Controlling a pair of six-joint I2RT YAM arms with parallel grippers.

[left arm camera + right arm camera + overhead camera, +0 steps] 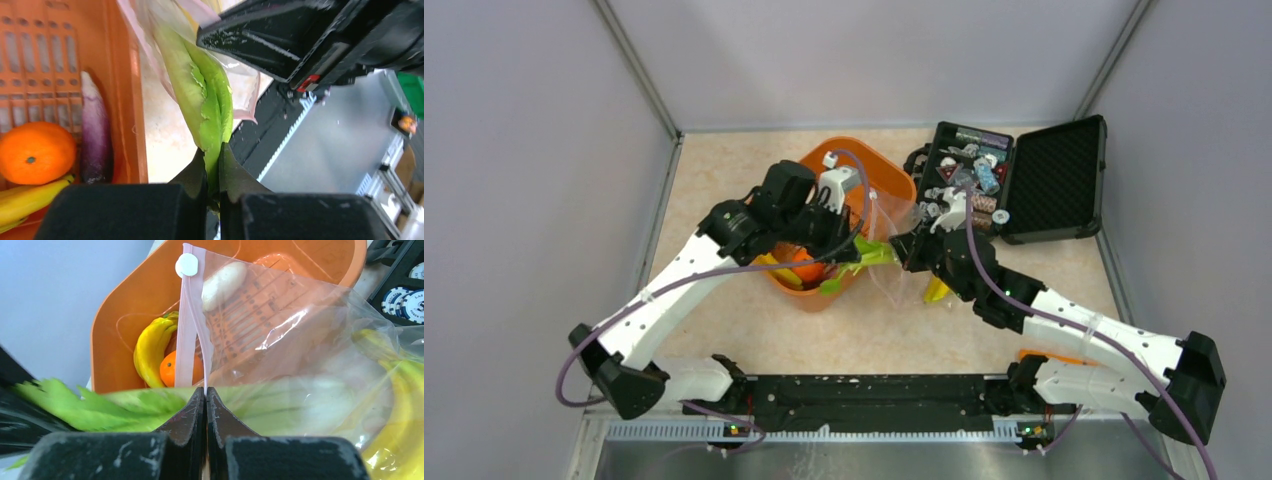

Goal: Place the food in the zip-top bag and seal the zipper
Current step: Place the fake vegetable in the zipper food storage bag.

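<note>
My left gripper (213, 157) is shut on the green stalks (207, 95), whose leafless end lies in the mouth of the clear zip-top bag (320, 325). My right gripper (205, 391) is shut on the bag's mouth edge at the pinkish zipper (187, 340), which has a white slider (187, 264). A yellow banana (400, 405) lies inside the bag. In the orange basket (894, 185) lie bananas (150, 347), an orange (35, 152), a purple eggplant (95, 135) and a whitish piece (222, 280). In the top view the two grippers, left (852, 250) and right (908, 248), meet beside the basket.
An open black case (1024, 180) of small trinkets stands at the back right, just behind my right arm. The basket's rim is directly left of the bag. Grey walls close in the table on both sides and at the back.
</note>
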